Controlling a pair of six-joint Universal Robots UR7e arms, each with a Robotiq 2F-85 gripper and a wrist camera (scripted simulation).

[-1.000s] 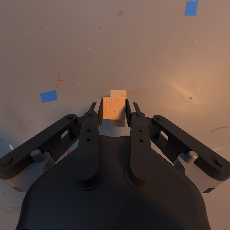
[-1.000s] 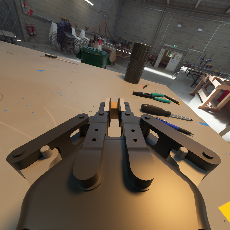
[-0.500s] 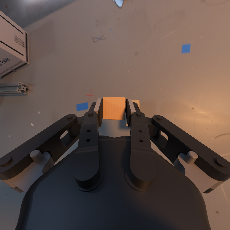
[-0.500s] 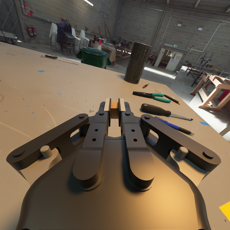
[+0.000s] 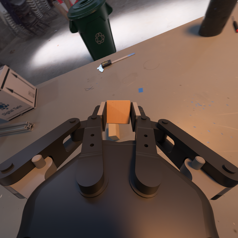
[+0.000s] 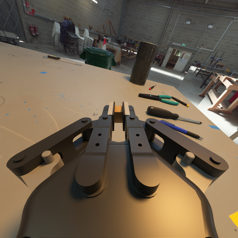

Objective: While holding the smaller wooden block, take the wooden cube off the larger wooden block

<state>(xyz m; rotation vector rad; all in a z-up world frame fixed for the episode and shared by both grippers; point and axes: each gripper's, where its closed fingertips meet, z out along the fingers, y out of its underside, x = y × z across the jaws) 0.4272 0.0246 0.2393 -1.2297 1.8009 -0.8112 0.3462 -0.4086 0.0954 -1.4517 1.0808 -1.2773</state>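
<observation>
Left gripper jaws clamped on wooden cube, raised clear of larger wooden block lying on worktop at 6 o'clock below. Right gripper jaws clamped on smaller wooden block.

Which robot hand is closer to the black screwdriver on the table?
Right. The right gripper sits just left of the black screwdriver. The left gripper's view shows no such screwdriver nearby.

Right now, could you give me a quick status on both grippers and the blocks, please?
Left gripper shut on wooden cube, lifted clear. Larger wooden block on table below, bare. Right gripper shut on smaller wooden block. Nothing in the way.
</observation>
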